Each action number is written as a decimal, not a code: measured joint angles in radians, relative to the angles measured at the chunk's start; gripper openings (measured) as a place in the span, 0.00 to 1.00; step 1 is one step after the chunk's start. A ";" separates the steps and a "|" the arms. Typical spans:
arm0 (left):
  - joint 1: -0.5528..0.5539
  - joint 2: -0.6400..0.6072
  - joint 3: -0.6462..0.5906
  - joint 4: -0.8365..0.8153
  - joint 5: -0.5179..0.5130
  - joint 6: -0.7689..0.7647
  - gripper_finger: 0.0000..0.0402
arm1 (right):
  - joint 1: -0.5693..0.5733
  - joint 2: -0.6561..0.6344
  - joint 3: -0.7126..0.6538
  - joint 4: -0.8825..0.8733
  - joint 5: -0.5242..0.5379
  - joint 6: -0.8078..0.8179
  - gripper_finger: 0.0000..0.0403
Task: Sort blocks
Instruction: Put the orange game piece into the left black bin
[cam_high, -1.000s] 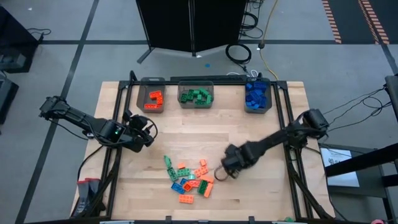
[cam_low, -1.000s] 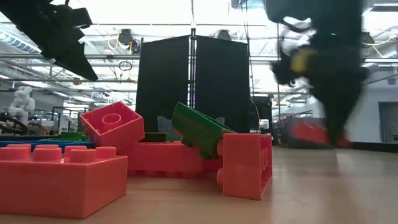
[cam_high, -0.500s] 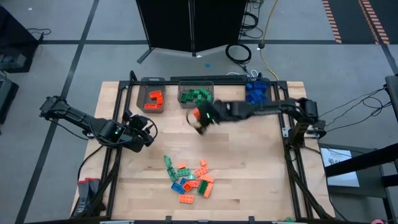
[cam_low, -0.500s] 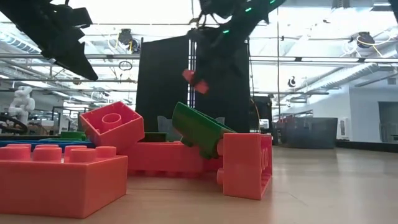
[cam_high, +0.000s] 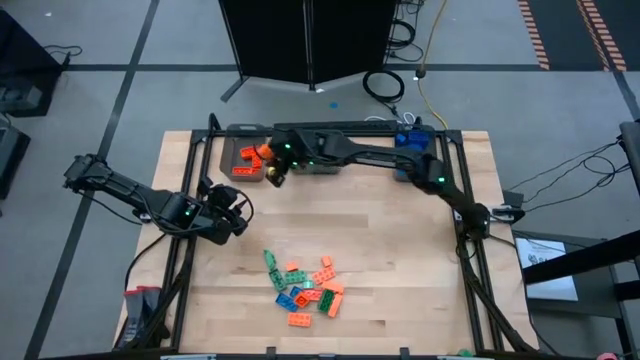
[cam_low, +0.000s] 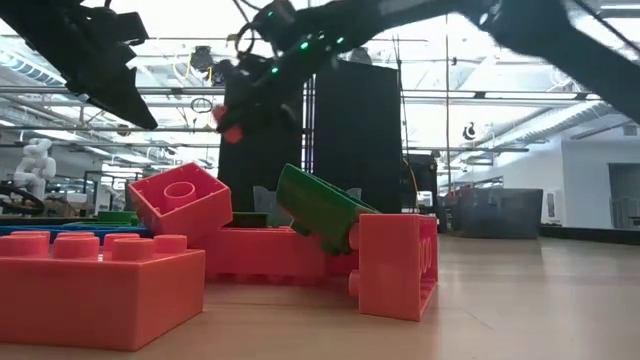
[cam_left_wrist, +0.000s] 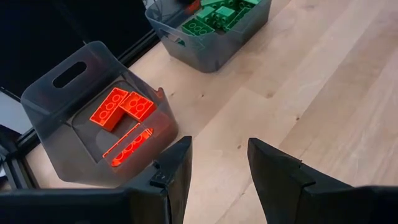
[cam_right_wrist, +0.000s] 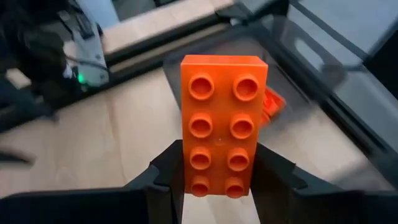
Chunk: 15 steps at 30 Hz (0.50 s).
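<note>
the pale wooden bench (cam_high: 400, 270) carries three grey translucent rectangular plastic bins along its far edge: the left bin (cam_high: 243, 158) with orange bricks inside, the middle bin (cam_high: 318, 155) with green bricks, the right bin (cam_high: 413, 152) with blue ones. the dark right arm (cam_high: 380, 153) stretches from the bench's right side across that far edge, its long line running over the middle bin toward the left bin. the dark left arm (cam_high: 130, 198) waits at the bench's left side, and its left hand (cam_left_wrist: 217, 163) has its two dark fingers apart with nothing between them, aimed at bare wood.

near the front middle of the bench lies a loose heap of small studded orange, green and blue plastic bricks (cam_high: 305, 285), well apart from both hands.

the right hand (cam_right_wrist: 217, 177) is closed on one orange studded plastic brick (cam_right_wrist: 222, 124), two studs wide and four long. in the right wrist view its long axis runs straight out from between the fingers, away from the wrist, with the studded face turned to the camera; only its near end sits in the grip, the rest stands clear. in the high view this brick (cam_high: 264, 152) hangs at the left bin's right rim, above the orange bricks already there.
</note>
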 joint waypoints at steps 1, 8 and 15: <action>0.000 0.000 0.000 0.000 0.000 0.000 0.40 | -0.006 0.038 0.051 0.001 -0.018 -0.003 0.30; 0.000 0.000 0.000 0.001 0.001 -0.001 0.40 | -0.029 0.186 0.124 0.187 -0.116 0.040 0.30; 0.000 0.000 0.000 0.000 0.001 0.000 0.40 | -0.026 0.262 0.124 0.376 -0.145 0.006 0.30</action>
